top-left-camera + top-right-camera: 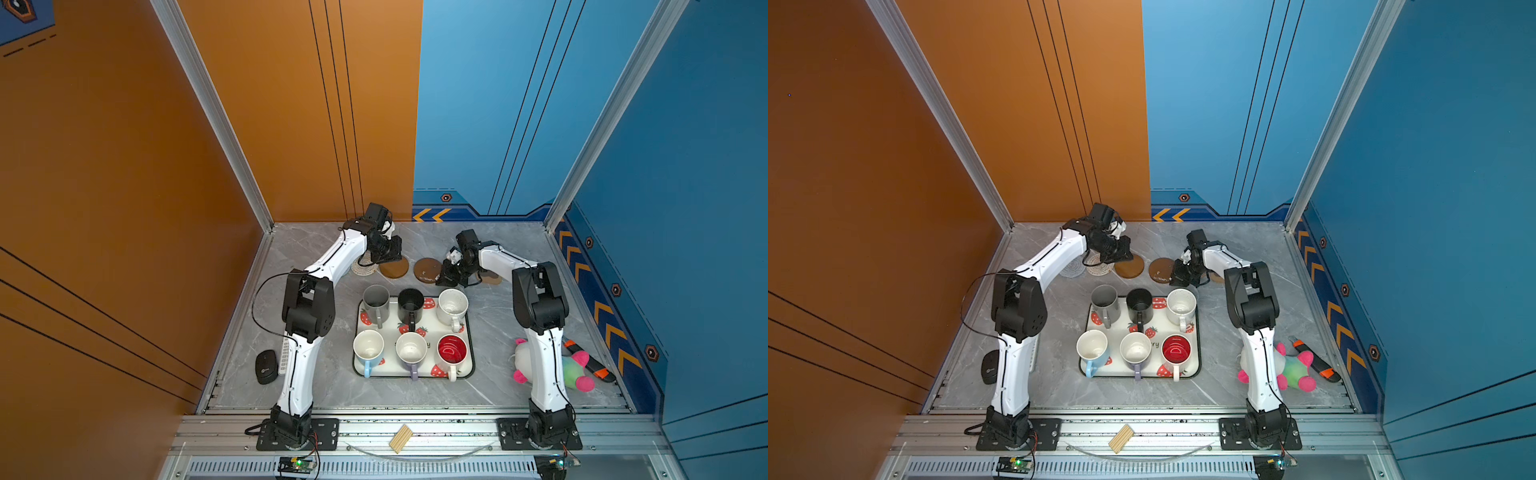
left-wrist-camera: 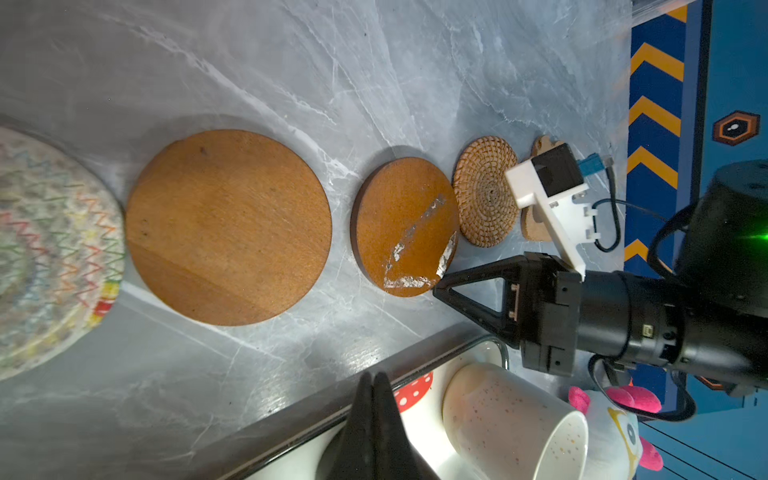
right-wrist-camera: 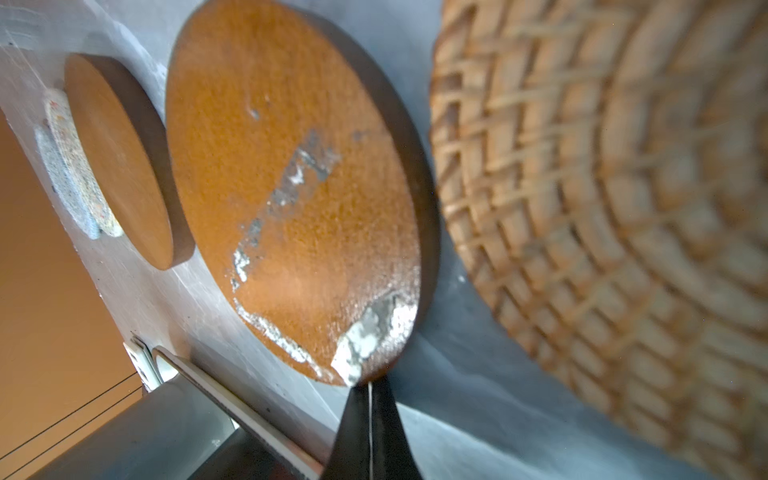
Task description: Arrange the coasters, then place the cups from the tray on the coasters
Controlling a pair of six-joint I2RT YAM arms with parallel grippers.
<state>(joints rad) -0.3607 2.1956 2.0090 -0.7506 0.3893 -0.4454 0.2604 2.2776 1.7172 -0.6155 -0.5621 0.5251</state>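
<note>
The coasters lie in a row at the back: grey woven [image 1: 1072,268], cream woven [image 2: 50,249], plain brown disc [image 2: 228,226], brown disc with white scuffs [image 2: 405,226], tan rattan [image 2: 484,191] and paw-print shape [image 2: 536,224]. Six cups stand on the tray [image 1: 471,365]: grey [image 1: 376,301], black [image 1: 410,305], speckled white [image 1: 453,305], blue [image 1: 368,349], lilac [image 1: 411,351], red inside [image 1: 452,351]. My left gripper [image 1: 390,255] hangs shut and empty over the cream and plain disc coasters. My right gripper [image 3: 369,384] is shut, its tips at the scuffed disc's [image 3: 299,187] near edge.
A plush toy [image 1: 573,370] and an orange-black tool [image 1: 590,361] lie at the right behind the right arm. A black mouse [image 1: 267,365] sits at the left edge. A small wooden block [image 1: 401,437] rests on the front rail. Walls close in three sides.
</note>
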